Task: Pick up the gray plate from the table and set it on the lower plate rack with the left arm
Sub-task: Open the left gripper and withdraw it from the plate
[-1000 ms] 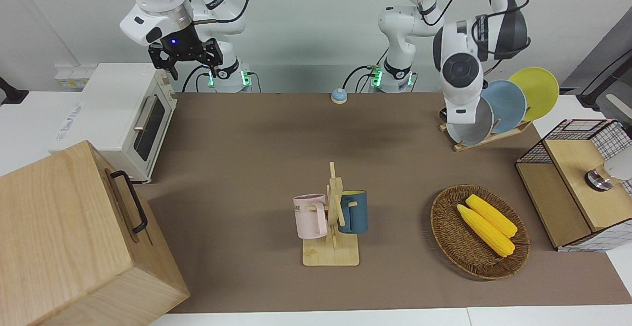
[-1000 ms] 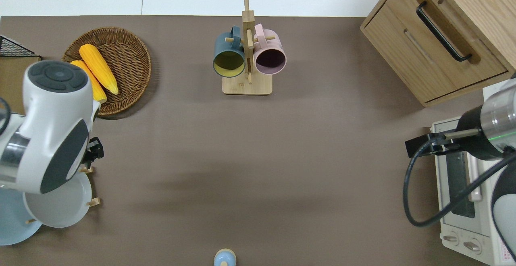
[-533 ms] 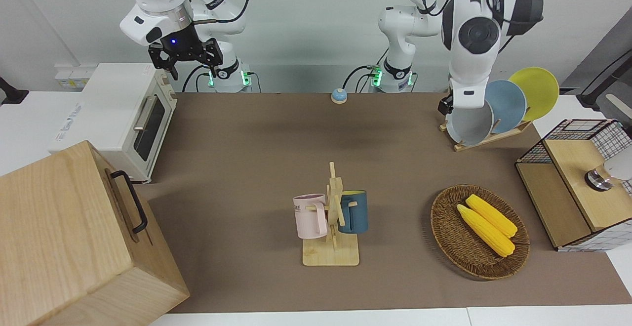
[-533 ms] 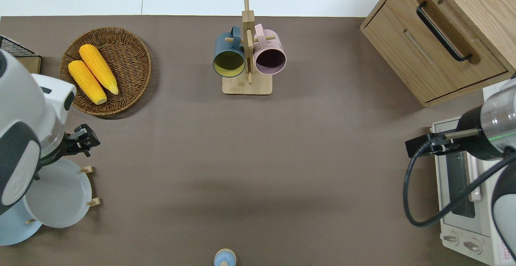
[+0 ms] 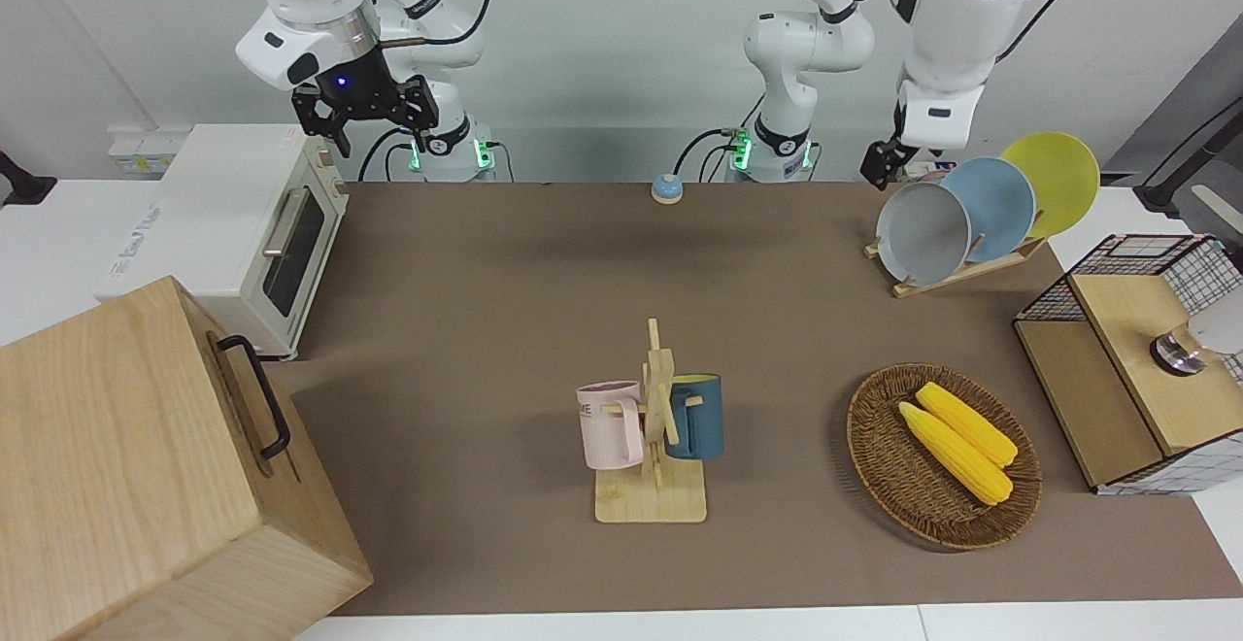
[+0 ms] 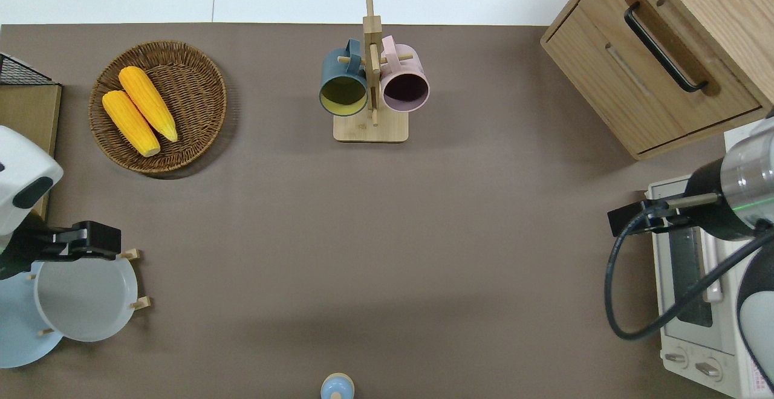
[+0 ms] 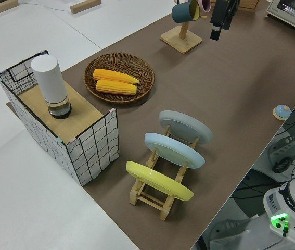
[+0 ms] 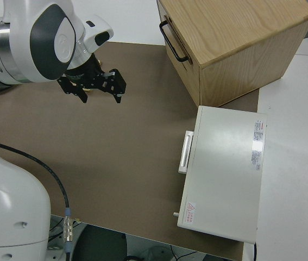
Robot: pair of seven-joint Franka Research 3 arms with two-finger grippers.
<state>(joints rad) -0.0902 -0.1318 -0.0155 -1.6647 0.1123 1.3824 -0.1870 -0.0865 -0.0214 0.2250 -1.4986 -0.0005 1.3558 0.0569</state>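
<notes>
The round pale gray plate stands on edge in the low slanted light-wood plate rack, at the rack's end nearest the left arm's black two-finger gripper. That gripper hangs clear above the plate's upper rim, holding nothing; its finger spread cannot be told. Placement appears complete; only withdrawal seems left. The right arm is parked.

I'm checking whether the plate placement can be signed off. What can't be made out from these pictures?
- Gray plate: its seat between the lower plate rack pegs is hidden by the plate itself in the front view.
- Sky-blue plate: cut off by the overhead view's edge.
- Right arm is parked.
</notes>
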